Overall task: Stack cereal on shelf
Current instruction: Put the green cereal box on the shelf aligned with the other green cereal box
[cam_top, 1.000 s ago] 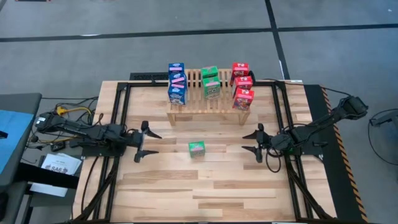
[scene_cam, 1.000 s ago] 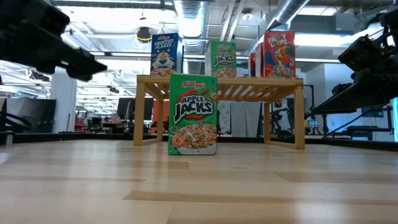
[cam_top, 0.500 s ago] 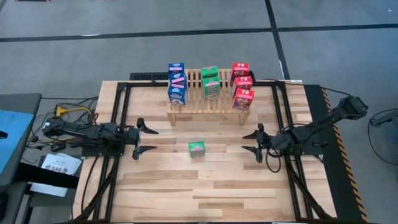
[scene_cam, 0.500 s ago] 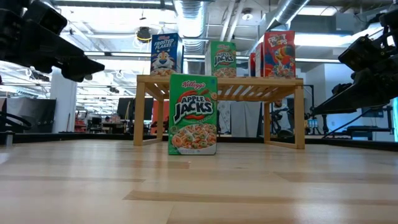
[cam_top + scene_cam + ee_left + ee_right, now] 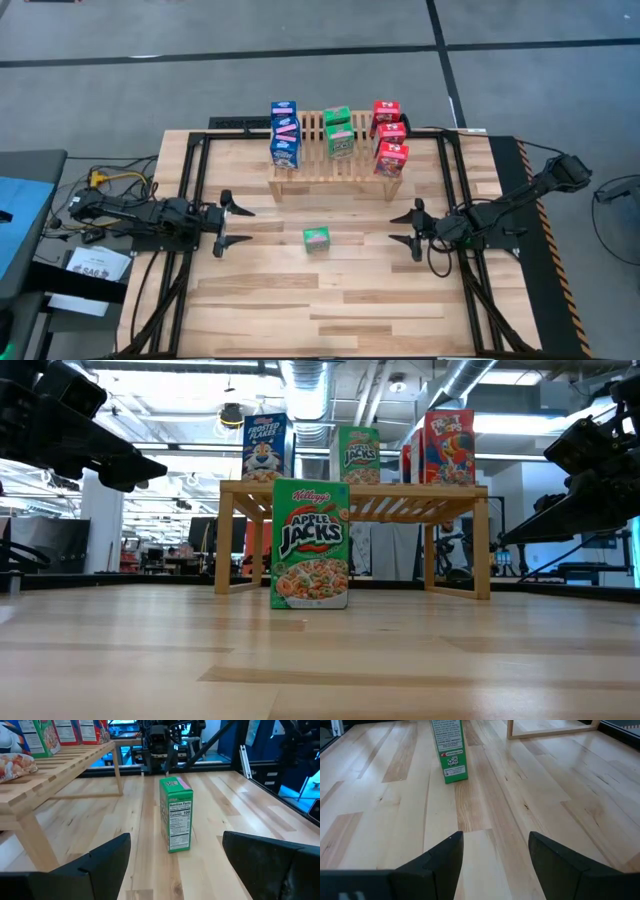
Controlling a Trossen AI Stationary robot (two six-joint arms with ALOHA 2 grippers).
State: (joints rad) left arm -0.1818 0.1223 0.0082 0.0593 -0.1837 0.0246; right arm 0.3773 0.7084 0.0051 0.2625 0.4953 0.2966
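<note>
One green cereal box (image 5: 316, 238) (image 5: 310, 545) stands upright on its bottom end on the table, in front of the shelf (image 5: 335, 170) and between the two arms. On the shelf's slats stand blue boxes (image 5: 284, 135) at the left end, green boxes (image 5: 339, 132) in the middle and red boxes (image 5: 389, 138) at the right end. My left gripper (image 5: 230, 226) (image 5: 176, 838) is open, left of the lone box and pointing level at it. My right gripper (image 5: 402, 228) (image 5: 495, 837) is open, right of the box (image 5: 449, 750), pointing at it and tipped slightly down.
Black frame rails (image 5: 190, 190) run along the table's left, right and far sides. Cables (image 5: 110, 180) and papers lie beyond the left edge. The shelf's legs (image 5: 228, 540) stand behind the lone box. Bare plank tabletop (image 5: 320, 310) spreads across the near half.
My left gripper has drawn back a little toward the table's left edge, then kept still. The green box on the table has stayed where it was.
</note>
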